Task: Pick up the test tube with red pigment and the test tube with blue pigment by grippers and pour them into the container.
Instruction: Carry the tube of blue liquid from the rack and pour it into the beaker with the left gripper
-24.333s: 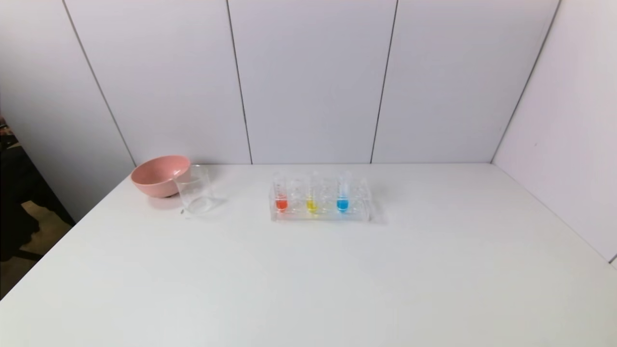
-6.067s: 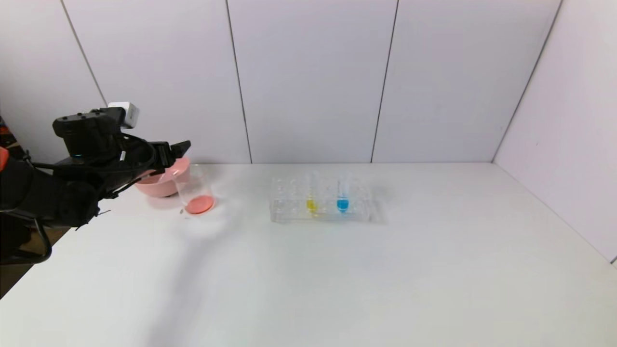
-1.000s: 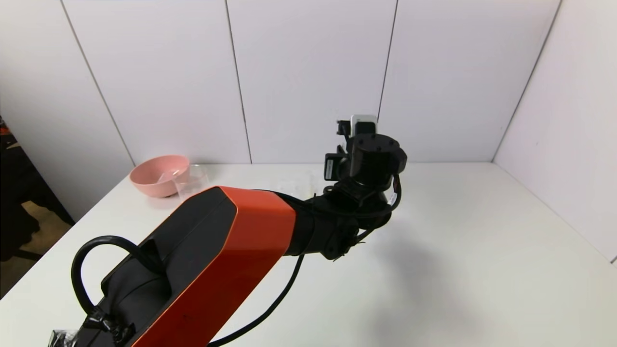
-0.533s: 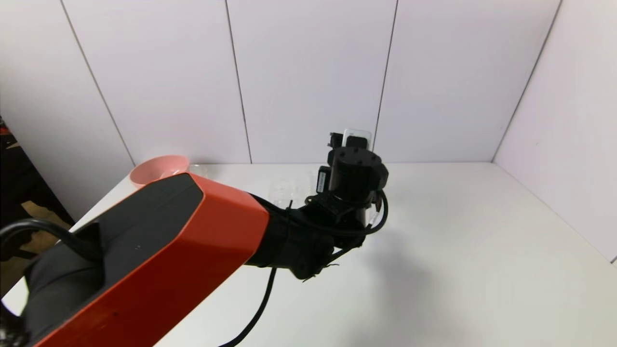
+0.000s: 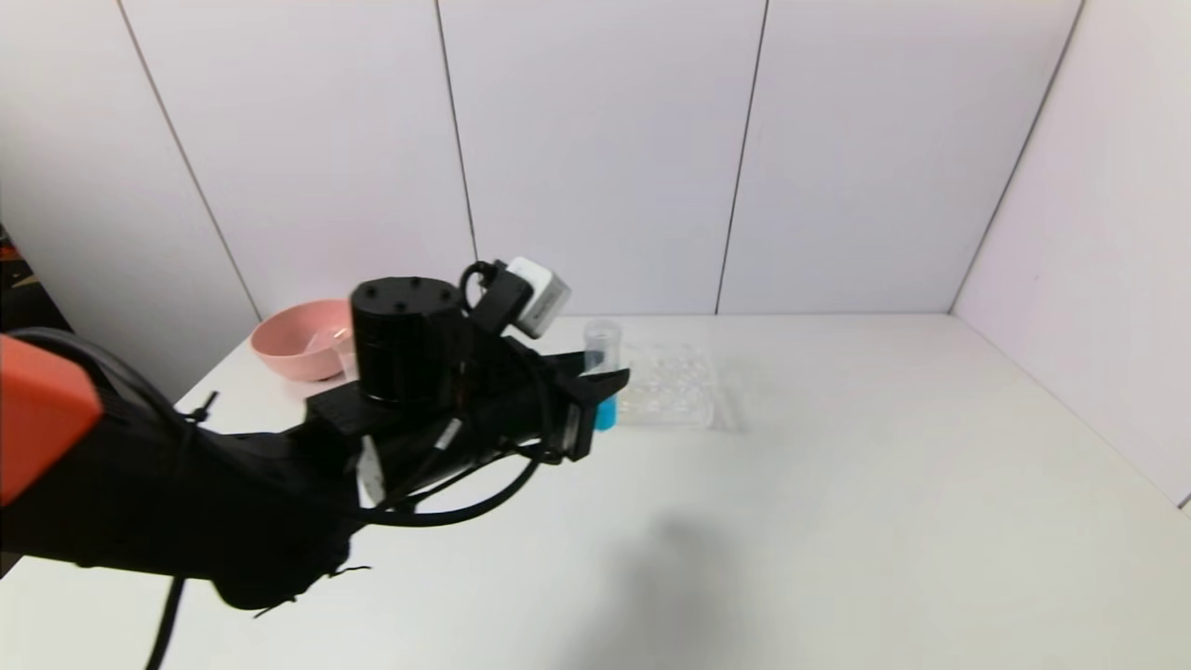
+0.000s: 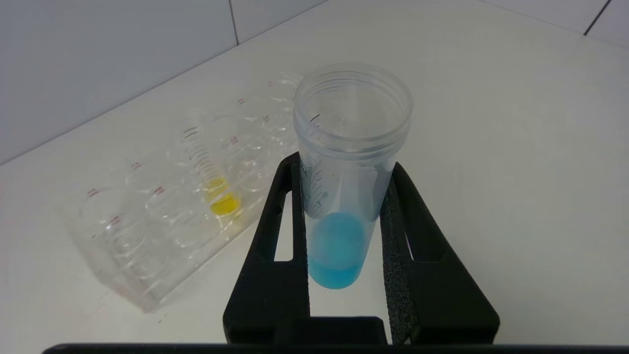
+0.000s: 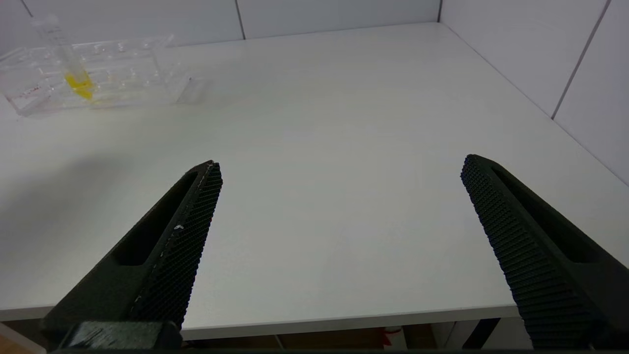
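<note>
**Now the blue tube rides toward the beaker**

Firmly pinched between the two black jaws of the left gripper (image 6: 344, 275) is the blue tube (image 6: 339, 196). It stands upright with its open mouth up, and its blue liquid sits in the tapered tip, low between the jaws. In the head view the left gripper (image 5: 595, 395) holds the blue tube (image 5: 603, 377) above the desk, toward the far edge and in front of the rack's left half.

The clear rack (image 6: 162, 216) stands near the middle of the far edge and holds only the yellow tube (image 6: 211, 177). No red tube can be seen in the rack. Toward the far left corner stands the pink bowl (image 5: 298, 340), and the beaker (image 5: 346, 354) is just beside it, mostly hidden behind the left arm's wrist; whether it already holds red liquid cannot be told.

The right gripper (image 7: 339, 196) is parked beyond the near right edge of the desk, jaws spread wide with nothing between them.

The step in hand looks like carrying the blue tube to the beaker. The next move calls for travel left along the far edge with the tube kept upright, then a stop with its mouth over the beaker's rim. Then comes a slow wrist roll to tip the liquid in. The bowl stands close, so aim matters, and the smooth tube could slip if the pinch loosens.
</note>
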Robot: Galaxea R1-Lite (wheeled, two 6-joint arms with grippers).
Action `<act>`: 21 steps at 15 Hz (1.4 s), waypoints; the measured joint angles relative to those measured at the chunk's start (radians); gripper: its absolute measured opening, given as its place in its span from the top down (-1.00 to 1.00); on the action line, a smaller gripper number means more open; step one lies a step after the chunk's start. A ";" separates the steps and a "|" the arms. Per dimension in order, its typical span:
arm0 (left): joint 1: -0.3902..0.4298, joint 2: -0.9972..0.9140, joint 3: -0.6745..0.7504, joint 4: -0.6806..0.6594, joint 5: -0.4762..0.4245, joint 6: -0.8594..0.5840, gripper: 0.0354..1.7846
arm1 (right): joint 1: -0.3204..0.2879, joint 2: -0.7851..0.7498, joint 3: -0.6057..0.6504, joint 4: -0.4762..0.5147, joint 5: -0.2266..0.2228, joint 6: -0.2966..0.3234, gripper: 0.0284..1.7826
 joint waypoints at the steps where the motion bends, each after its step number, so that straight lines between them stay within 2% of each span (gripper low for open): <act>1: 0.052 -0.051 0.058 -0.003 -0.077 0.024 0.54 | 0.000 0.000 0.000 0.000 0.000 0.000 -0.99; 5: 0.321 -0.209 0.214 -0.004 -0.324 0.083 0.54 | 0.000 0.000 0.000 0.000 0.000 0.000 -0.99; 9: 0.645 -0.277 0.287 0.002 -0.561 0.159 0.54 | 0.000 0.000 0.000 0.000 0.000 0.000 -0.99; 12: 0.853 -0.267 0.292 0.004 -0.706 0.227 0.54 | 0.000 0.000 0.000 0.000 0.000 0.000 -0.99; 14: 0.964 -0.220 0.275 0.005 -0.746 0.289 0.54 | 0.000 0.000 0.000 0.000 0.000 0.000 -0.99; 17: 1.063 -0.139 0.224 0.007 -0.750 0.333 0.54 | 0.000 0.000 0.000 0.000 0.000 0.000 -0.99; 19: 1.079 -0.099 0.173 0.052 -0.743 0.332 0.54 | 0.000 0.000 0.000 0.000 0.000 0.000 -0.99; 21: 1.082 -0.076 0.102 0.151 -0.741 0.333 0.54 | 0.000 0.000 0.000 0.000 0.000 0.000 -0.99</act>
